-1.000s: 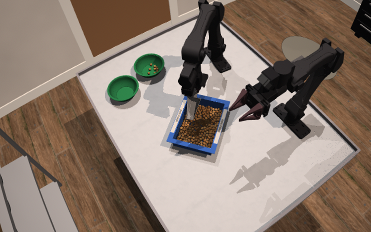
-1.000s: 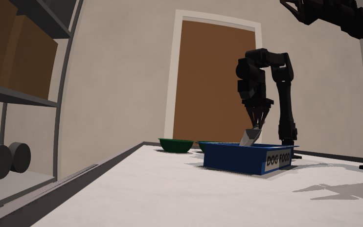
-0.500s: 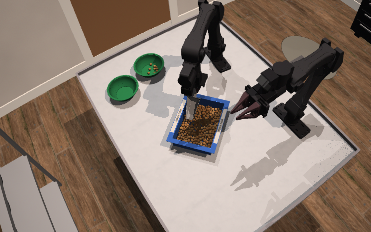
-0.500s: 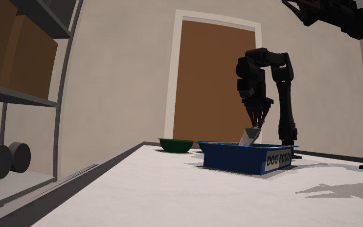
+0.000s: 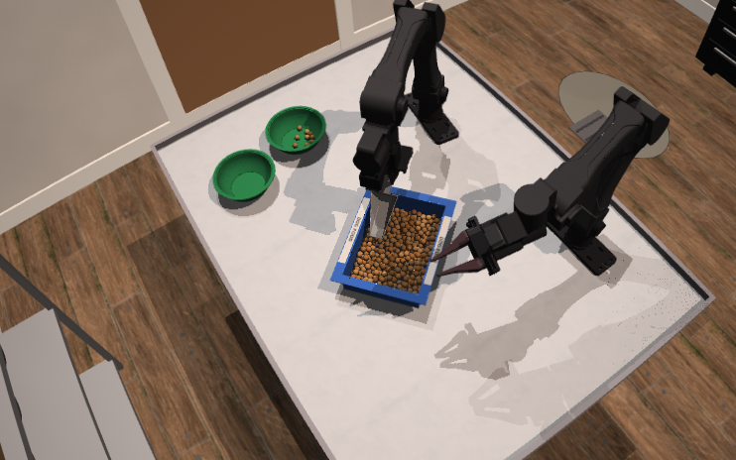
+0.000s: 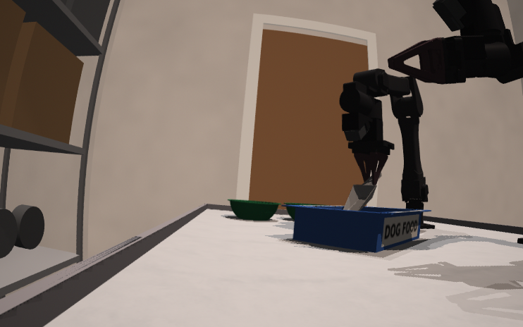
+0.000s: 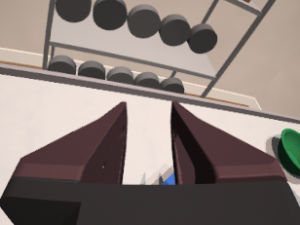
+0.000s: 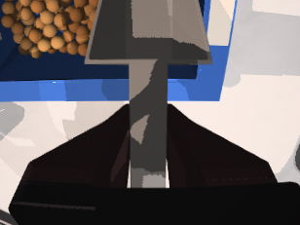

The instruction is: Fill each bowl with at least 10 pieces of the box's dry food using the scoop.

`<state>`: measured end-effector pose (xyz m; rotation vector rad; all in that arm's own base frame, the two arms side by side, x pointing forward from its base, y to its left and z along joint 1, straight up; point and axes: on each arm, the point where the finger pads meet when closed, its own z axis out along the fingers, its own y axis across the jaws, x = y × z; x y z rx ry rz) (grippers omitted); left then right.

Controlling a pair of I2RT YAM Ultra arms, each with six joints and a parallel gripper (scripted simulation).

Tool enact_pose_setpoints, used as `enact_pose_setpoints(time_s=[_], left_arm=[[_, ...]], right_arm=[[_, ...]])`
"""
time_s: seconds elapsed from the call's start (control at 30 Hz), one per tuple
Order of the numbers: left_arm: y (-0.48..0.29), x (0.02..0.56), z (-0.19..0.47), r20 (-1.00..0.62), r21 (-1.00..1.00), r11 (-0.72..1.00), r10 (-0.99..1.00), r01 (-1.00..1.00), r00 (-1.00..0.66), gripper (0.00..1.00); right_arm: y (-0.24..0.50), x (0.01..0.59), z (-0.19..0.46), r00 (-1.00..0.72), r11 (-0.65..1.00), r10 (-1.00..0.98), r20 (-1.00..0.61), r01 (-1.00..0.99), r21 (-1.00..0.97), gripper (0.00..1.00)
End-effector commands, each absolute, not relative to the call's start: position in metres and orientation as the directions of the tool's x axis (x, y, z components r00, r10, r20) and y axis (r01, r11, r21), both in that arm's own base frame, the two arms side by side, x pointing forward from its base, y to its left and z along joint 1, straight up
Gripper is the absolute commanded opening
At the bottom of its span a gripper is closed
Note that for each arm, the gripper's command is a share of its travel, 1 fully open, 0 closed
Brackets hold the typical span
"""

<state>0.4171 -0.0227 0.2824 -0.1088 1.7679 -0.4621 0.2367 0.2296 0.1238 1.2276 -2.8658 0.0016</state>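
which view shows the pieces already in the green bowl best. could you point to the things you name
The top view: it looks down into the green bowl (image 5: 277,142), where several brown pieces (image 5: 306,133) lie. The exterior view shows bowls only side-on, hiding pieces. The left wrist view catches one bowl's edge, no pieces visible; the right wrist view shows neither bowl.

Two plain green bowls (image 5: 243,186) (image 6: 254,210) — blue box (image 5: 378,292) (image 6: 333,227) (image 8: 54,92) (white labels, dark lettering) — orange-brown food (image 5: 399,255) (image 8: 48,18).

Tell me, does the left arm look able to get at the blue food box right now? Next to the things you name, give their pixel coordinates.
Probably yes: the left gripper (image 5: 437,268) (image 6: 389,63) (image 7: 149,111) holds nothing and points toward the box's (image 5: 403,296) (image 6: 335,229) (image 8: 58,91) near side, with nothing visible between them.
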Motion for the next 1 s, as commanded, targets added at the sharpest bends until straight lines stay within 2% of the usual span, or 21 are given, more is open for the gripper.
enact_pose_setpoints(time_s=[0.0,0.07,0.23,0.57,0.63,0.83,0.97], left_arm=[[-0.038,0.419,0.261,-0.836,-0.536,0.796,-0.455,0.281,-0.307,0.26],[-0.038,0.419,0.261,-0.836,-0.536,0.796,-0.455,0.281,-0.307,0.26],[-0.048,0.406,0.206,-0.687,-0.710,0.651,-0.554,0.269,-0.470,0.26],[-0.072,0.339,0.115,-0.213,-0.962,0.266,-0.612,0.056,-0.761,0.26],[-0.072,0.339,0.115,-0.213,-0.962,0.266,-0.612,0.056,-0.761,0.26],[-0.078,0.307,0.090,-0.030,-0.987,0.143,-0.592,-0.068,-0.806,0.26],[-0.077,0.307,0.082,-0.028,-0.983,0.160,-0.609,-0.088,-0.793,0.26]], right_arm=[[0.240,0.246,0.147,-0.689,0.690,-0.722,-0.071,-0.724,0.003,0.00],[0.240,0.246,0.147,-0.689,0.690,-0.722,-0.071,-0.724,0.003,0.00],[0.240,0.246,0.147,-0.689,0.690,-0.722,-0.071,-0.724,0.003,0.00],[0.240,0.246,0.147,-0.689,0.690,-0.722,-0.071,-0.724,0.003,0.00],[0.240,0.246,0.147,-0.689,0.690,-0.722,-0.071,-0.724,0.003,0.00],[0.240,0.246,0.147,-0.689,0.690,-0.722,-0.071,-0.724,0.003,0.00],[0.240,0.246,0.147,-0.689,0.690,-0.722,-0.071,-0.724,0.003,0.00]])
